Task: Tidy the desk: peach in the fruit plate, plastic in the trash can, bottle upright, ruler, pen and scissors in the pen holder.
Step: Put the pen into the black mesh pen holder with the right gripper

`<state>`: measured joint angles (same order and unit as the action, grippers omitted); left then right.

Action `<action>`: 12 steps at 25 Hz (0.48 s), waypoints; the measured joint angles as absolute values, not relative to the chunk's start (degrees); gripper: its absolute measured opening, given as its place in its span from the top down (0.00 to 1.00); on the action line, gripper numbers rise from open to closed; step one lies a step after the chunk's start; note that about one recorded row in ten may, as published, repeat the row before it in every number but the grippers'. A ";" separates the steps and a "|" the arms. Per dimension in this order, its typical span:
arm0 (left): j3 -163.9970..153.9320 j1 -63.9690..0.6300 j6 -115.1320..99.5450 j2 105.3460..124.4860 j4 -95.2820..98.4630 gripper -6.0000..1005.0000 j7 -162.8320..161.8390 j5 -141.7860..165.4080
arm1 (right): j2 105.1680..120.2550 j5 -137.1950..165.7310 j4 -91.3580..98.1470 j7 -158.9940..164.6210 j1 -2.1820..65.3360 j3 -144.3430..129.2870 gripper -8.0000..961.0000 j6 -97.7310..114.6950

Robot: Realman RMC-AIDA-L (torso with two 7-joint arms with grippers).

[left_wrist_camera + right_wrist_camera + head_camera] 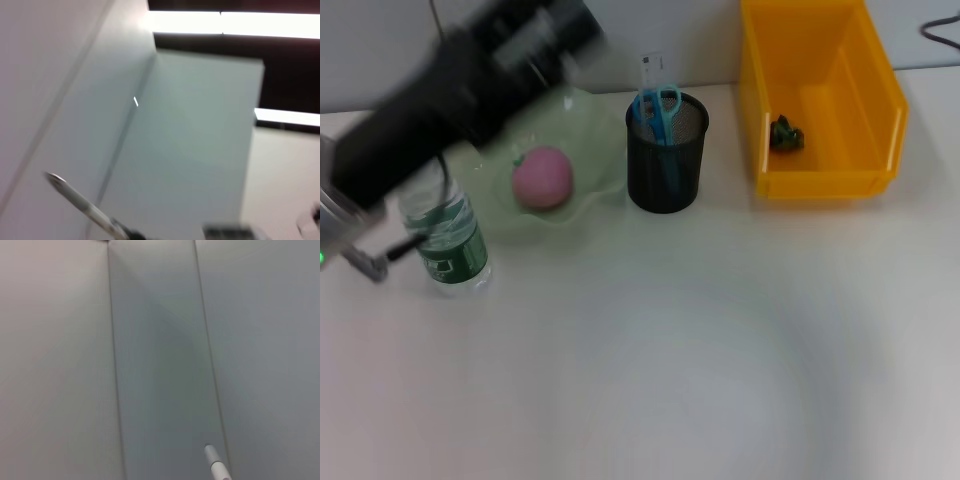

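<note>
The pink peach (542, 178) lies in the pale green fruit plate (590, 125). Beside the plate, the black mesh pen holder (666, 172) holds the blue-handled scissors (662, 106) and a white ruler (651, 68); I cannot pick out a pen inside it. A clear bottle (448, 240) with a green label stands upright at the left. A dark green scrap of plastic (785, 135) lies in the yellow trash can (880, 110). My left gripper (565, 30) is raised above the plate at the end of a blurred black arm. The right gripper is out of view.
Both wrist views show pale walls and a slim, pen-like thing, the left one also ceiling lights. The white desk (700, 360) stretches in front of the objects. The back wall runs just behind the plate and the can.
</note>
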<state>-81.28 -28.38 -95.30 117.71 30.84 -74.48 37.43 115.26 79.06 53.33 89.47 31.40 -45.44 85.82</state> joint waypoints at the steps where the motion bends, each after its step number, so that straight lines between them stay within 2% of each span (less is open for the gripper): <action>1: -81.28 -28.38 -95.30 117.71 30.84 0.21 -74.48 37.43 | 114.74 83.27 56.08 94.08 31.81 -44.71 0.83 86.69; 2: -79.53 -27.98 -95.33 117.05 34.16 0.21 -72.82 48.17 | 113.99 90.16 60.79 101.95 32.88 -43.40 0.83 88.54; 3: -78.66 -28.03 -95.43 116.78 35.40 0.21 -72.08 53.62 | 113.99 90.16 60.79 101.95 32.88 -43.40 0.83 88.54; 9: -74.99 -27.17 -95.40 117.00 38.53 0.22 -69.98 67.02 | 112.63 109.40 73.88 124.19 37.80 -41.84 0.83 92.99; 11: -71.64 -26.98 -95.03 117.18 38.17 0.22 -69.34 72.24 | 111.62 115.99 75.92 130.52 40.47 -41.59 0.83 95.13; 12: -70.58 -26.92 -94.91 117.26 37.99 0.22 -69.34 73.47 | 110.59 121.05 76.22 134.93 43.46 -40.86 0.82 97.54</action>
<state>-70.58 -26.92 -94.91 117.26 37.99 -69.34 73.47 110.59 121.05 76.22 134.93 43.46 -40.86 97.54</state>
